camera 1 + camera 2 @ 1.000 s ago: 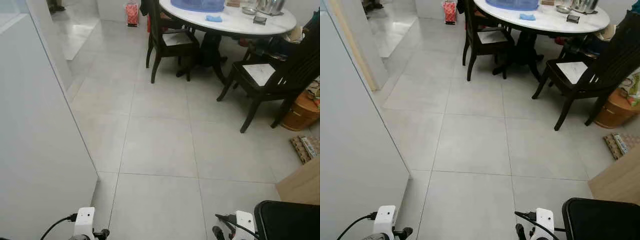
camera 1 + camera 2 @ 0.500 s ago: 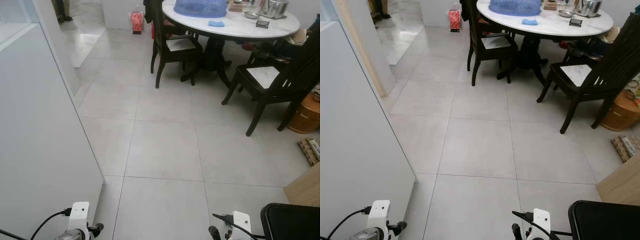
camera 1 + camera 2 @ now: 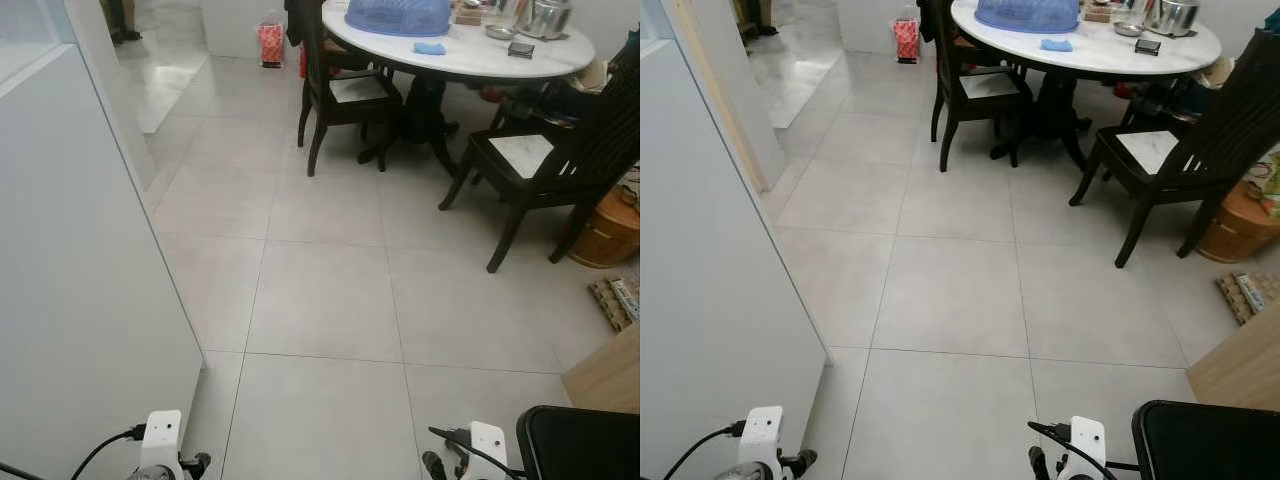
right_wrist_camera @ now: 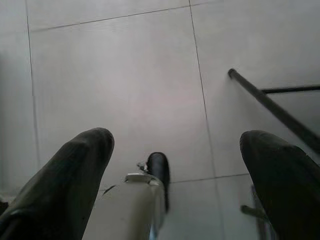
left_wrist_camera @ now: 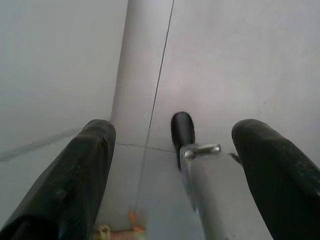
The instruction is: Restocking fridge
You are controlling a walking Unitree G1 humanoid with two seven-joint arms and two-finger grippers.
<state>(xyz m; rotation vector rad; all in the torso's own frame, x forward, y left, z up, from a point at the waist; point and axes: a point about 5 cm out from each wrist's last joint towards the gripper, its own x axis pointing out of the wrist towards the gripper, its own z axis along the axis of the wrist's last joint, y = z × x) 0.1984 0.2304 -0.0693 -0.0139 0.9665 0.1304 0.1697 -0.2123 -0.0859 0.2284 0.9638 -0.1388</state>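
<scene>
Both arms hang low at the robot's sides. The left hand (image 5: pixel 170 165) has its two black fingers (image 5: pixel 75 185) spread wide apart with nothing between them; it points down at the grey tiled floor (image 3: pixel 320 300). Just beside this hand, on its outer side, stands a tall white panel (image 3: pixel 70 280) whose lower edge meets the floor; whether this panel belongs to the fridge cannot be told. The right hand (image 4: pixel 175 175) is likewise spread, its fingers (image 4: pixel 60 185) well apart and holding nothing, aimed at the floor tiles. Near this hand, on its outer side, a thin black bar (image 4: pixel 270 107) runs across the floor, and in the head views a black seat (image 3: pixel 580 445) sits just beside the right wrist. Beyond that seat lies the corner of a light wooden board (image 3: pixel 605 375). No item for restocking is held by either hand. Well ahead of both hands, across the open floor, stands a round white table (image 3: pixel 460 55) on a dark pedestal. On the table rest a blue mesh cover (image 3: pixel 398 15), a small blue cloth (image 3: pixel 430 47), a small dark box (image 3: pixel 520 48) and a metal pot (image 3: pixel 545 15). Two dark wooden chairs with pale seats stand at the table: one (image 3: pixel 335 85) on the side nearer the left hand, one (image 3: pixel 545 160) on the side nearer the right hand. Beside the latter chair sits a round wooden tub (image 3: pixel 605 230), and a cardboard egg tray lies near it. Far ahead of the left hand, a red bag (image 3: pixel 270 42) stands against the wall.
</scene>
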